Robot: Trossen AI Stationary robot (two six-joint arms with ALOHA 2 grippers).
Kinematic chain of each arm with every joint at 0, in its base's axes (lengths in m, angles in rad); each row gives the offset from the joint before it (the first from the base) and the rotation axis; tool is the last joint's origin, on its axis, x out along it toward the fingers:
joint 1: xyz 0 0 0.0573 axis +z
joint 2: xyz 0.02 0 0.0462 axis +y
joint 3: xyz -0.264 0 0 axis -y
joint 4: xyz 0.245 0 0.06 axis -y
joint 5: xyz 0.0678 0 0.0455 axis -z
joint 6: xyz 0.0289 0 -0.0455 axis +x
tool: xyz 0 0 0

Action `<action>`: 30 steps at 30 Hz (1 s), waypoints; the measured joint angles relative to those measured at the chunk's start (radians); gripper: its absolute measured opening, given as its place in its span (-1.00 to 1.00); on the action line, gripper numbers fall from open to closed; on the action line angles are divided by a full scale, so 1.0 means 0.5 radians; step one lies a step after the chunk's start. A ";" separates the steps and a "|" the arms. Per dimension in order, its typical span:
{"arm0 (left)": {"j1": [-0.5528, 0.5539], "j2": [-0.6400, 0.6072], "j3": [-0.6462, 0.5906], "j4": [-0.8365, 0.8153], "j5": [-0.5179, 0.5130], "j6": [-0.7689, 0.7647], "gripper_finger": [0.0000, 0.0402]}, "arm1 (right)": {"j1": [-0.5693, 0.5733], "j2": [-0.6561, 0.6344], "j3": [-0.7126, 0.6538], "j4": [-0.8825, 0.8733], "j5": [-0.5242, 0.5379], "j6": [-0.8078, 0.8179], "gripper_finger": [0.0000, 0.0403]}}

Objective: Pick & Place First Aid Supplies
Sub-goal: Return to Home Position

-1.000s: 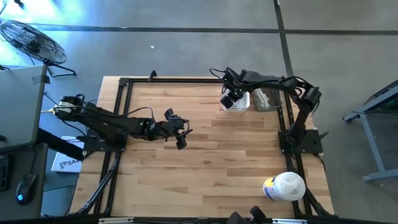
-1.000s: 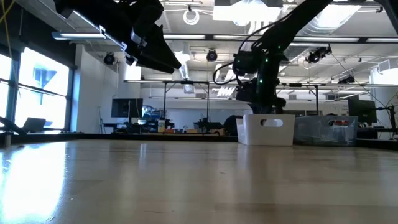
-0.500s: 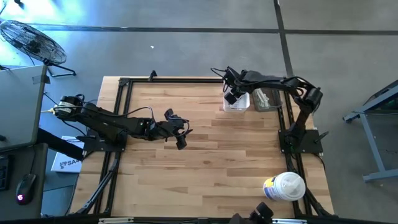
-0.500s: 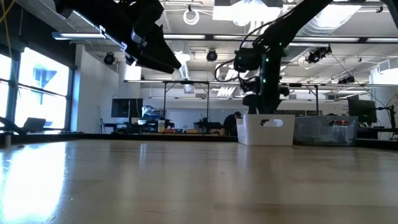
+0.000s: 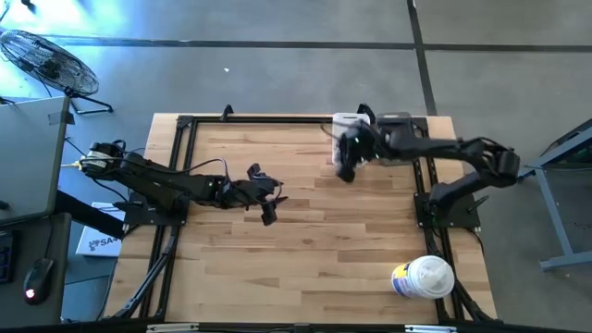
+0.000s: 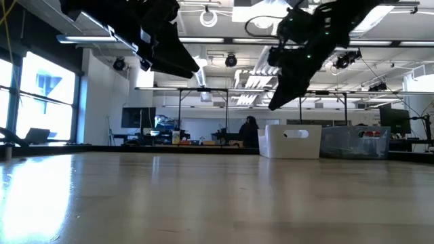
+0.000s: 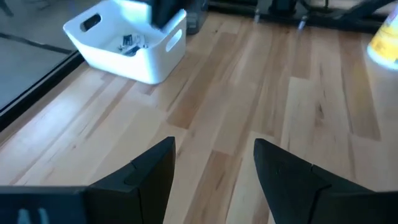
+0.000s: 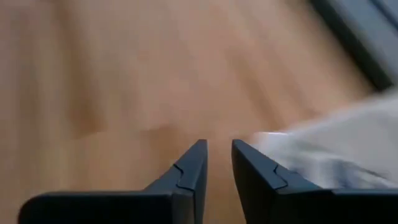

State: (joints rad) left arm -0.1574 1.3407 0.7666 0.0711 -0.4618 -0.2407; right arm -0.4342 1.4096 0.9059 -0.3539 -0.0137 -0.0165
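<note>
Wooden table (image 5: 305,250) fills most of the high view and the top is basically bare. The big change is the right arm (image 5: 444,148): half a second ago it was folded over the bins in the upper right with its wrist down at the white bin, and now it's stretched out flatter, elbow pushed towards the right edge of the frame. The right gripper (image 5: 346,172) has lifted off the bin to above its left edge. In the low view it's gone from sitting right on top of the bin to hanging tilted well above it, upper middle. Its fingers have only a narrow gap and nothing in it. The left arm (image 5: 157,180) hasn't budged, lying across the left-centre of the table, and the left gripper (image 5: 269,213) hovers near the middle with fingers spread wide, empty. The white canister (image 5: 423,277) is in the same spot, lower right. The white bin (image 6: 293,141) and the gray bin (image 6: 356,142) touching its right side haven't moved either. The first aid supplies (image 7: 129,42) I can see are a few small packets inside the white bin, too small to tell which kind.
</note>
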 joint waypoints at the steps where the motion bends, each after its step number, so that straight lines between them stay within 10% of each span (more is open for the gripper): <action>1: 0.000 0.003 0.000 0.026 0.001 0.001 0.08 | 0.043 -0.050 -0.097 0.121 -0.087 -0.001 -0.67; 7: 0.001 0.095 -0.054 0.460 0.365 0.201 0.08 | 0.236 -0.388 -0.485 0.544 -0.464 -0.107 -0.80; 19: 0.277 0.176 -0.309 1.025 0.644 0.160 0.08 | 0.188 -1.242 -1.199 1.070 -0.571 -0.267 -0.97; 30: 0.666 0.040 -0.444 1.060 0.852 0.161 0.08 | 0.091 -1.883 -1.337 0.905 -0.654 -0.264 -0.98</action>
State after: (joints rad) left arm 0.1758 1.3606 0.5447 0.6012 -0.0360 -0.1603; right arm -0.3885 0.4681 0.2375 0.0986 -0.3407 -0.1484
